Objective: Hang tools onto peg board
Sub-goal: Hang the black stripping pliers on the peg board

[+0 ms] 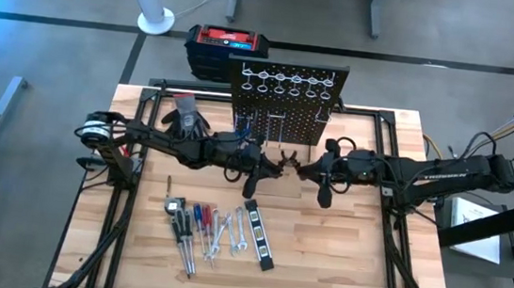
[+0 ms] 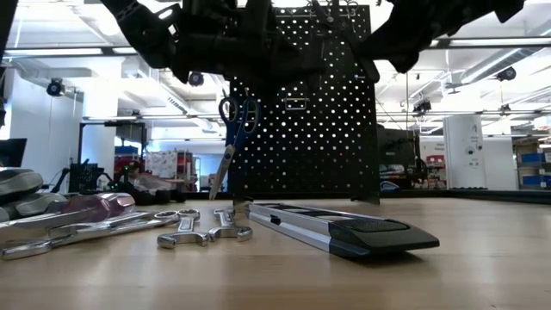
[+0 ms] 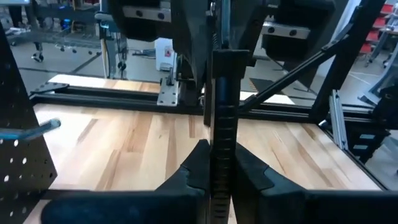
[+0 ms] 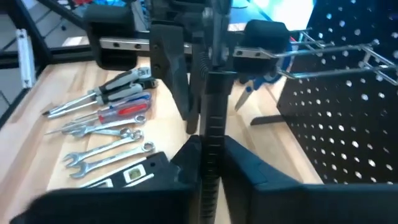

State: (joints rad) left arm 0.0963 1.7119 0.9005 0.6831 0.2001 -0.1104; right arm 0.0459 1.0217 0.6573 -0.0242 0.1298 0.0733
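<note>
Overhead, both arms were seen stretched toward the table's middle, with the left gripper [image 1: 274,167] and the right gripper [image 1: 304,170] facing each other just in front of the peg board [image 1: 285,99], which stood upright at twelve o'clock on the table [image 1: 349,266]. Dark pliers [image 1: 286,158] were seen between the two grippers; which gripper carried them could not be told from above. Screwdrivers [image 1: 195,221], wrenches [image 1: 225,234] and the level bar [image 1: 259,234] were laid in a row at about seven o'clock from the grippers. Grey-black gloves [image 1: 185,112] were lying at ten o'clock, and a red-topped box [image 1: 228,47] stood on the floor behind the board.

At table height, blue-handled scissors [image 2: 234,129] were seen hanging against the peg board, with the level bar stretched across the foreground and the wrenches at its nine o'clock side.

Through the left wrist camera, the left gripper's jaws were seen closed on the dark pliers, a peg [image 3: 31,130] of the board at the frame's edge.

Through the right wrist camera, the right gripper's jaws were likewise seen closing on the pliers, with the board's pegs [image 4: 329,53] alongside and the laid-out tools beyond.
</note>
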